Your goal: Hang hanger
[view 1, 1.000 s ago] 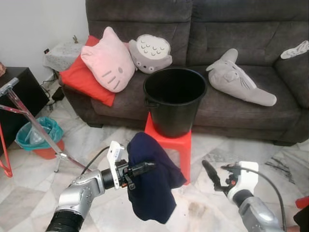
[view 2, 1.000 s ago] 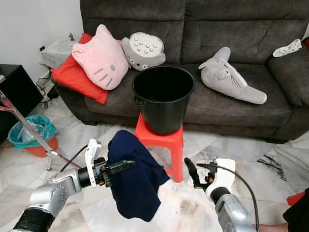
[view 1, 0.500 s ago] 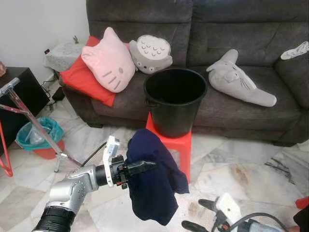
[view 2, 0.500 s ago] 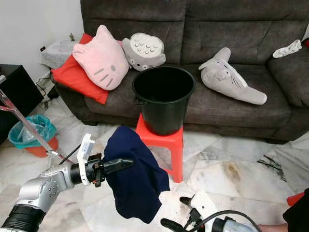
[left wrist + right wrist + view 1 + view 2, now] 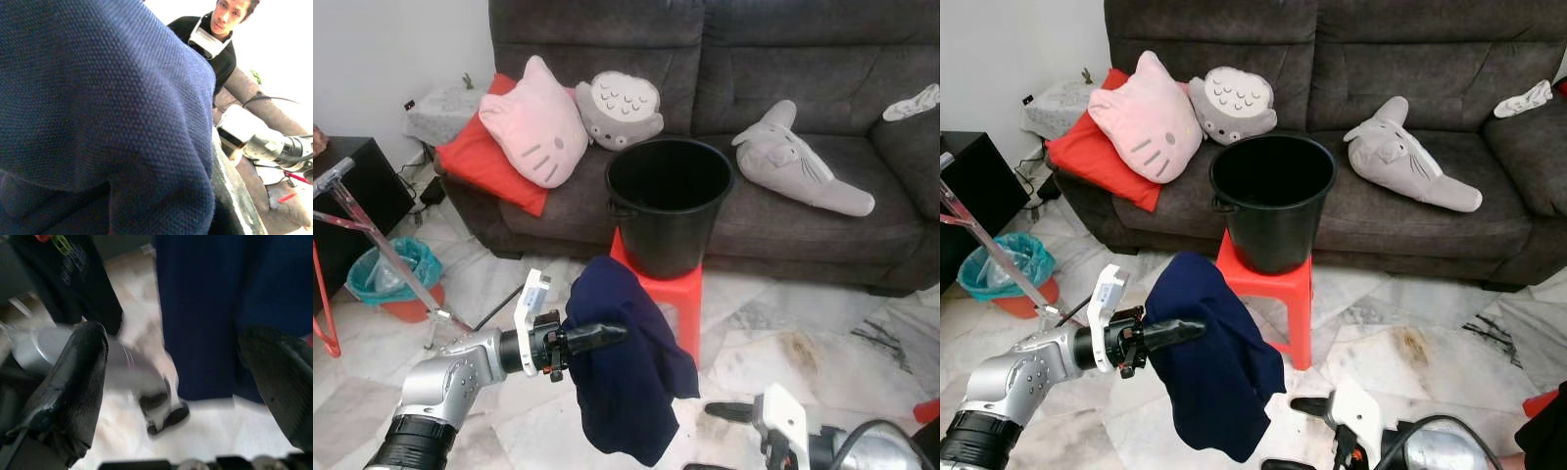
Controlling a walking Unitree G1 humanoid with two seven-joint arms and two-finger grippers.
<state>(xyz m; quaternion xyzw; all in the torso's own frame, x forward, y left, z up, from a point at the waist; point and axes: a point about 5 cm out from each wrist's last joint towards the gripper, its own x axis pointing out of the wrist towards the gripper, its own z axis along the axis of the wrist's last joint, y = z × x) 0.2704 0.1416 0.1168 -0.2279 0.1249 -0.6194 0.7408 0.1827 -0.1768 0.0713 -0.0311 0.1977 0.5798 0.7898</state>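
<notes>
Your left gripper [image 5: 607, 336] is sitting in the lower-left middle of the left eye view, its black fingers [image 5: 592, 338] pressed together and clamped on a dark navy garment [image 5: 626, 377] that is draping over them and hanging down toward the lower centre. No hanger can be made out under the cloth, so you cannot tell whether one is inside it. In the left wrist view the navy fabric [image 5: 98, 117] is covering most of the frame, and at the upper right a person in a black top [image 5: 215, 44] is sitting beyond it.

Your right gripper [image 5: 705, 439] is lying at the bottom right of the left eye view, low near the marble floor [image 5: 813, 328], with its fingers spread apart; in the right wrist view the two black fingers [image 5: 73, 387] are standing wide at the frame's edges with the garment between them, not touching it.

Behind the garment, at frame centre, a black bucket [image 5: 669, 201] is standing on a red stool [image 5: 677, 294] in front of a dark grey sofa [image 5: 783, 59]. On the sofa, upper left, a pink cat cushion [image 5: 532, 122] is leaning on a red cushion [image 5: 480, 157], beside a grey round plush [image 5: 619, 106]; a grey shark plush [image 5: 798, 162] is lying to the right. At the left edge a metal stand [image 5: 372, 240] is slanting across a teal bin [image 5: 386, 274].
</notes>
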